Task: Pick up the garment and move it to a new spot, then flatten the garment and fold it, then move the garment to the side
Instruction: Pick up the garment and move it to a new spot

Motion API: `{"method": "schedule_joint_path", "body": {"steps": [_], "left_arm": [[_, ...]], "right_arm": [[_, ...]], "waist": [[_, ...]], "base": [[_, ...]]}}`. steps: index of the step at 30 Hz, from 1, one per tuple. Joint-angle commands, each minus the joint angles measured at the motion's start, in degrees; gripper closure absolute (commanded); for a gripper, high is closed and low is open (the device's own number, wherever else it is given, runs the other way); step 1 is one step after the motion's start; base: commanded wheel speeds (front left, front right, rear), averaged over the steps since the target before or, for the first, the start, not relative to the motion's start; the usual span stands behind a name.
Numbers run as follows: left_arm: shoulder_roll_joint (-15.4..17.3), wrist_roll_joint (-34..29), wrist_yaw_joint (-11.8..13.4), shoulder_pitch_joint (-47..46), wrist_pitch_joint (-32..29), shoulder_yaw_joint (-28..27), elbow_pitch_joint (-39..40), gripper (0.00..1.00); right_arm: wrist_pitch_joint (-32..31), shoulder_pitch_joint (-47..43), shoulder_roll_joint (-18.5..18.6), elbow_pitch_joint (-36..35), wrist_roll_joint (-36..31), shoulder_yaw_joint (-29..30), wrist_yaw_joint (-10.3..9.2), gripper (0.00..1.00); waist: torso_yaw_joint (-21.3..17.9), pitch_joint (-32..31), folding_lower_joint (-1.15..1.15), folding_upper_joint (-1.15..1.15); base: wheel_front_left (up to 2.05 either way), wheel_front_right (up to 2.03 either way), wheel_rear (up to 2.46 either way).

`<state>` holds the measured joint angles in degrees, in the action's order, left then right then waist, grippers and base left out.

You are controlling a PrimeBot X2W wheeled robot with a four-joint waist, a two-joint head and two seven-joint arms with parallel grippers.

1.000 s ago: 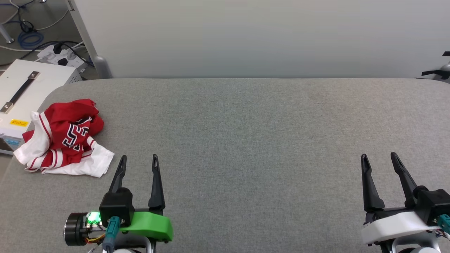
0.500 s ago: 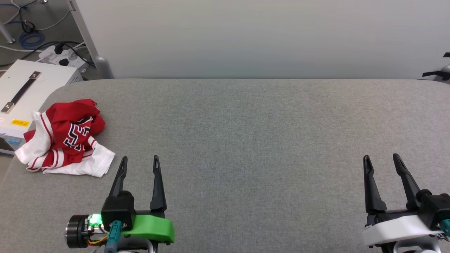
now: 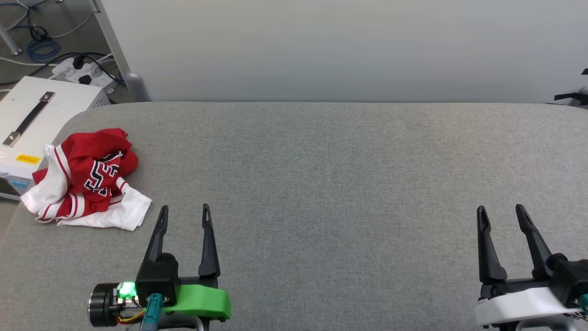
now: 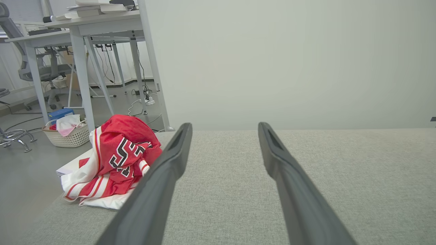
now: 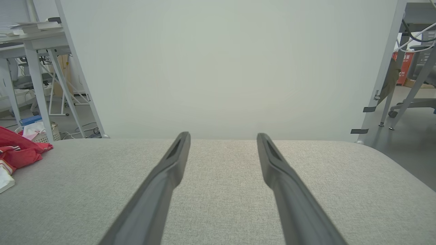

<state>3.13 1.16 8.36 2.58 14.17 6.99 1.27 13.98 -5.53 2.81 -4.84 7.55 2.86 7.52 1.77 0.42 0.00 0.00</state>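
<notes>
Holds nothing in the left pincer (image 3: 184, 208) or the right pincer (image 3: 500, 208), both spread fully wide over the desk (image 3: 321, 161). Shows both slightly lower in the head view than a second ago, with the whole picture drifted too: likely camera motion, so no pickup begun. Leaves the garment (image 3: 87, 177) crumpled at the desk's left edge, near the left pincer, beyond it and to its left, not touching.

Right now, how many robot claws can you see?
2. The left gripper is open at the head view's lower left, near the crumpled garment; the right gripper is open at its lower right. None seems hidden.
</notes>
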Motion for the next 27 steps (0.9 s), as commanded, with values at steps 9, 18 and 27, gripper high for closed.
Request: {"method": "schedule_joint_path", "body": {"steps": [9, 18, 27], "left_arm": [[-0.2, 0.6, 0.5, 0.9, 0.8, 0.4, -0.4, 0.0], [-0.2, 0.8, 0.6, 0.9, 0.8, 0.6, -0.5, 0.0], [-0.2, 0.9, 0.4, 0.3, 0.8, 0.3, -0.5, 0.0]], "right_arm": [[1.0, -0.8, 0.1, 0.4, 0.5, 0.1, -0.03, 0.0], [1.0, -0.8, 0.1, 0.4, 0.3, 0.1, -0.03, 0.0], [1.0, -0.5, 0.1, 0.2, 0.5, 0.2, -0.03, 0.0]], "waist": [[0.1, 0.0, 0.0, 0.0], [0.3, 0.1, 0.0, 0.0], [1.9, 0.8, 0.0, 0.0]], "base": [[0.0, 0.0, 0.0], [0.0, 0.0, 0.0], [0.0, 0.0, 0.0]]}}
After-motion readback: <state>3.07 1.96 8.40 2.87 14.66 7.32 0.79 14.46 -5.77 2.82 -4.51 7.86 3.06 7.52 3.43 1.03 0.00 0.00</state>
